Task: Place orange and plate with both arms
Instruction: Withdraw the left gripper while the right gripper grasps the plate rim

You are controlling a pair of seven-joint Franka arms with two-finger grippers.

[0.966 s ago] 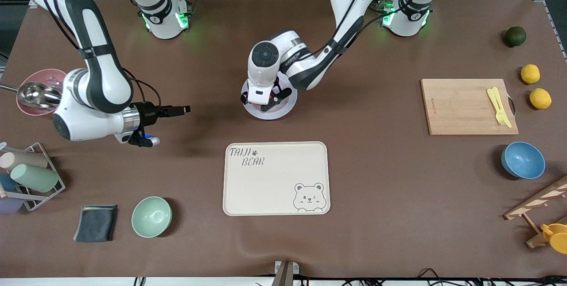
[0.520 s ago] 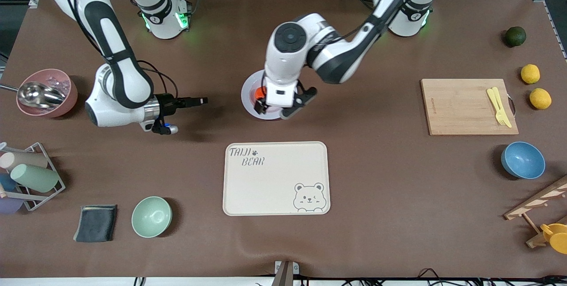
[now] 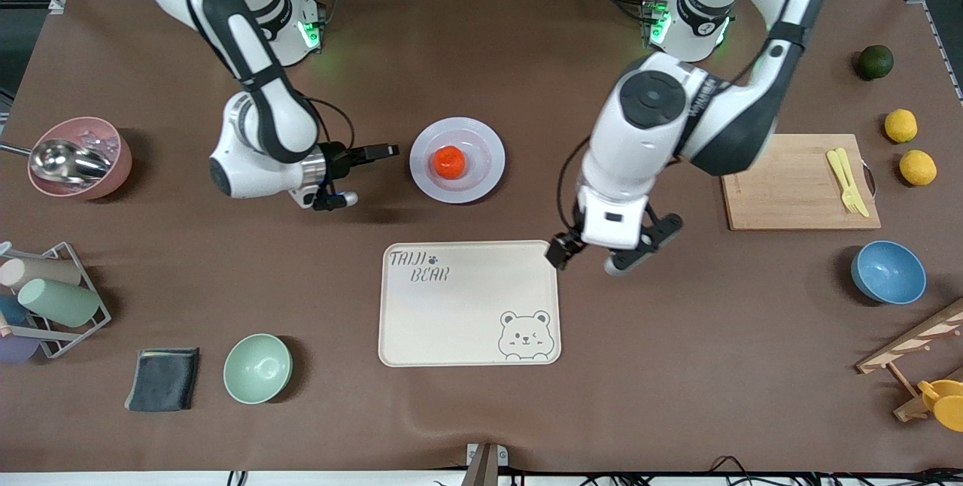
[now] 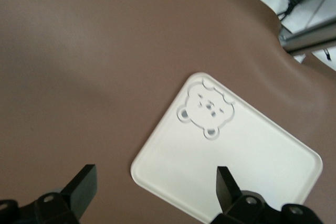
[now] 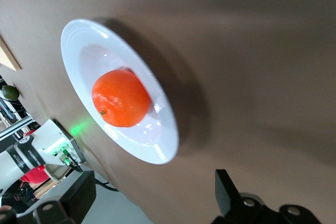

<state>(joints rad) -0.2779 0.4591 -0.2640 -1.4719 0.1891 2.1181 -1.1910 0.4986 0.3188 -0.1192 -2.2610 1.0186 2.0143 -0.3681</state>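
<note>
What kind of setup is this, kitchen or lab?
Most likely a robotics lab bench dressed as a kitchen: two arms bolted to a brown-covered table, staged props such as the orange on the plate and a bear-printed tray, with cables and aluminium framing along the table's edge.

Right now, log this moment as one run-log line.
orange: in plate | left gripper: open, empty, over tray corner | right gripper: open, empty, beside plate

**Brown table carrying kitchenware and fruit**

A brown table (image 3: 677,396) is bearing the plate (image 3: 481,170), a cream bear-printed tray (image 3: 451,320), a cutting board (image 3: 782,185), a blue bowl (image 3: 888,272), a green bowl (image 3: 257,368), a pink bowl (image 3: 113,170), a dark cloth (image 3: 163,379), two lemons (image 3: 900,126) and a dark green fruit (image 3: 876,62).
</note>
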